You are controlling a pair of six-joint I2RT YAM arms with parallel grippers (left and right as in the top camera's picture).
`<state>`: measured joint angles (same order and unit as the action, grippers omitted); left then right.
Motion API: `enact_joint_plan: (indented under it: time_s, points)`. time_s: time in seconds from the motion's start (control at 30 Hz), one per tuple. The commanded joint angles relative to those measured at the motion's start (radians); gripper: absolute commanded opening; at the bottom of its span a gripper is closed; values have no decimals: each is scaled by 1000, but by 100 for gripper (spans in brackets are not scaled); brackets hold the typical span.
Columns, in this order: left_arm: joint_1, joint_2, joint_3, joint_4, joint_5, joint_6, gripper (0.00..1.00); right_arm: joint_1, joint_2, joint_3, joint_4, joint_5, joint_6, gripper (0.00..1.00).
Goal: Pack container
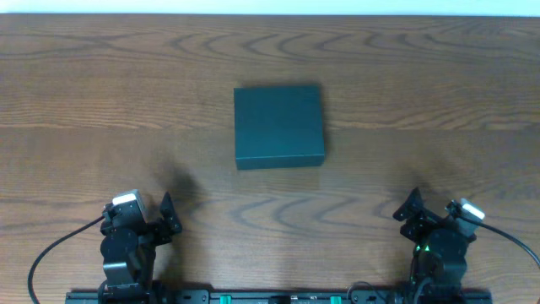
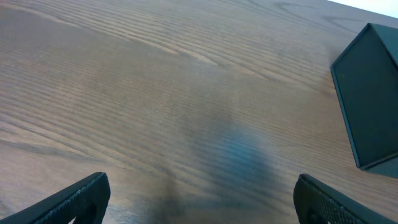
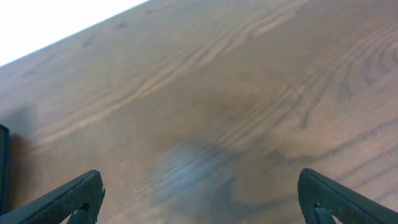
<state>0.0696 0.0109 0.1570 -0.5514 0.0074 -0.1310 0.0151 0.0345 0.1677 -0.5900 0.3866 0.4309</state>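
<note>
The container (image 1: 278,125) is a plain dark teal square box lying shut on the wooden table (image 1: 101,101), in the middle of the overhead view. Its corner shows at the right edge of the left wrist view as the container (image 2: 370,93), and a thin dark sliver of the container (image 3: 3,165) shows at the left edge of the right wrist view. My left gripper (image 1: 166,215) rests near the front left, open, nothing between its fingers. My right gripper (image 1: 409,209) rests near the front right, open and empty. Both stand well short of the box.
The table's far edge (image 1: 270,15) meets a white surface at the top. A black rail (image 1: 278,295) with the arm bases runs along the front edge. Cables (image 1: 51,253) trail from both arms.
</note>
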Motion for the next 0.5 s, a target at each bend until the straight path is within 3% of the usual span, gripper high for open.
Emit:
enact_joint_plan:
  time_s: [0.0,0.47]
  points:
    - [3,-7,-11,3,-18,0,95,-9,-29,-9,2,18,-21,99]
    - [3,-7,-11,3,-18,0,95,-9,-30,-9,2,13,-21,99]
